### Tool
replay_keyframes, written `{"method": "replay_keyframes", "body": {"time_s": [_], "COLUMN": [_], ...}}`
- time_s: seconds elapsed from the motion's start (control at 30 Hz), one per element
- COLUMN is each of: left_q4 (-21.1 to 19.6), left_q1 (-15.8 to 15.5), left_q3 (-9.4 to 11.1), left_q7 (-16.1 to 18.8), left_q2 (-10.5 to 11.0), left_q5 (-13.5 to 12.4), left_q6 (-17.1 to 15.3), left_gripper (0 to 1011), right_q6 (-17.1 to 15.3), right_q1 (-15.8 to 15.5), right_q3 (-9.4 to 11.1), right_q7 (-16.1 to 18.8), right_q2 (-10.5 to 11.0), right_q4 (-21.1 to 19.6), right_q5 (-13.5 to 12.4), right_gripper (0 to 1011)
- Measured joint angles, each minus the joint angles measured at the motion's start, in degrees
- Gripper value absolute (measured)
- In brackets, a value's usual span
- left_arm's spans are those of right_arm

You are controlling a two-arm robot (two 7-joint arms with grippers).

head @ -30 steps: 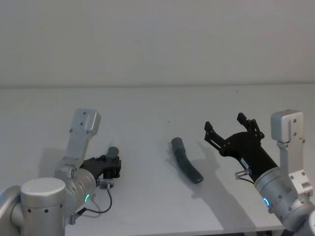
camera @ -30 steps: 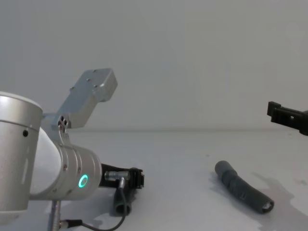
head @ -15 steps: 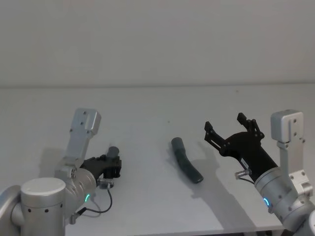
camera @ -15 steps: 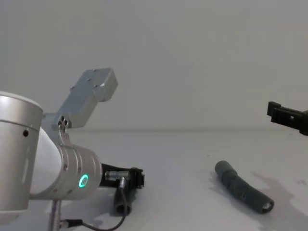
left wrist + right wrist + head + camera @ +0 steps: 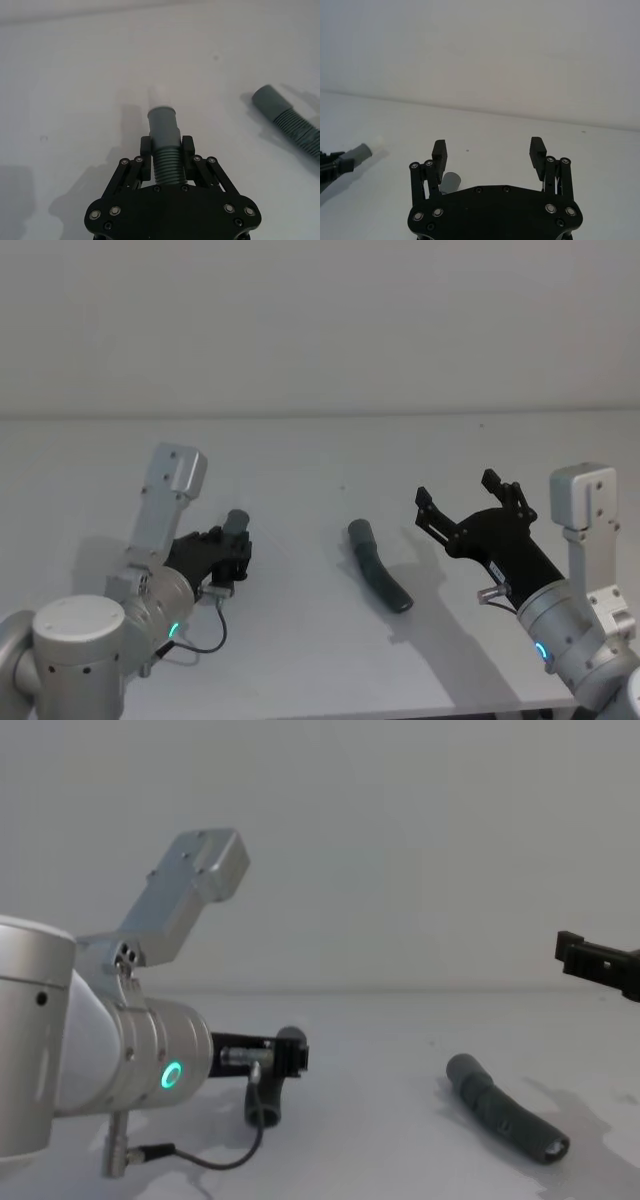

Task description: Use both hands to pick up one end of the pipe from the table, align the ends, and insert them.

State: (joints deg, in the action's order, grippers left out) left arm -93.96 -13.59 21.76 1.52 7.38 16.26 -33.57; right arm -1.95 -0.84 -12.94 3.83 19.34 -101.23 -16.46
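My left gripper (image 5: 166, 146) is shut on the ribbed middle of the short grey pipe (image 5: 163, 119) piece, whose white tip (image 5: 158, 93) points away from the wrist. In the head view this left gripper (image 5: 230, 552) is at the table's left, holding the piece (image 5: 236, 523) nearly level. The longer, darker pipe piece (image 5: 379, 578) lies flat on the table (image 5: 300, 460) at centre, its wide cuff (image 5: 358, 532) toward the far side. My right gripper (image 5: 456, 490) hovers open just right of it, holding nothing. From the chest, the held piece's near end shows below the left gripper (image 5: 291, 1053).
The white-grey table stretches wide around both pieces, with a plain wall behind it. A black cable (image 5: 215, 1160) loops under the left wrist. The table's front edge (image 5: 330, 708) runs close below the arms.
My left gripper has risen and moved a little forward, carrying the short pipe piece with it. The right gripper and the long piece have stayed put.
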Motion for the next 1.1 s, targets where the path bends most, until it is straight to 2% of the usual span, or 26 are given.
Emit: {"method": "replay_keyframes", "body": {"time_s": [0.17, 0.47, 0.53, 0.6, 0.67, 0.7, 0.9, 1.1], "left_q4": [0.2, 1.0, 1.4, 1.5, 2.1, 2.1, 3.6, 5.0], "left_q1": [-0.3, -0.7, -0.9, -0.9, -1.2, -1.2, -2.1, -3.1], "left_q3": [0.2, -0.2, -0.5, -0.6, -0.9, -0.9, -1.3, -1.4], "left_q7": [-2.4, -9.7, -12.5, -13.2, -16.3, -16.3, -23.4, -28.8], "left_q2": [1.5, 5.5, 6.9, 7.2, 8.7, 8.7, 11.7, 13.9], "left_q5": [-0.4, -0.3, 0.2, 0.4, 1.2, 1.2, 3.3, 5.1], "left_q6": [3.7, 12.6, 15.3, 16.0, 18.9, 18.9, 23.9, 27.2], "left_gripper": [327, 327, 327, 327, 327, 327, 327, 327], "right_q6": [0.0, 0.0, 0.0, 0.0, 0.0, 0.0, 0.0, 0.0], "right_q1": [0.0, 0.0, 0.0, 0.0, 0.0, 0.0, 0.0, 0.0], "right_q3": [0.0, 0.0, 0.0, 0.0, 0.0, 0.0, 0.0, 0.0], "right_q7": [0.0, 0.0, 0.0, 0.0, 0.0, 0.0, 0.0, 0.0], "right_q2": [0.0, 0.0, 0.0, 0.0, 0.0, 0.0, 0.0, 0.0], "right_q4": [0.0, 0.0, 0.0, 0.0, 0.0, 0.0, 0.0, 0.0], "right_q5": [0.0, 0.0, 0.0, 0.0, 0.0, 0.0, 0.0, 0.0], "right_gripper": [1002, 1002, 1002, 1002, 1002, 1002, 1002, 1002]}}
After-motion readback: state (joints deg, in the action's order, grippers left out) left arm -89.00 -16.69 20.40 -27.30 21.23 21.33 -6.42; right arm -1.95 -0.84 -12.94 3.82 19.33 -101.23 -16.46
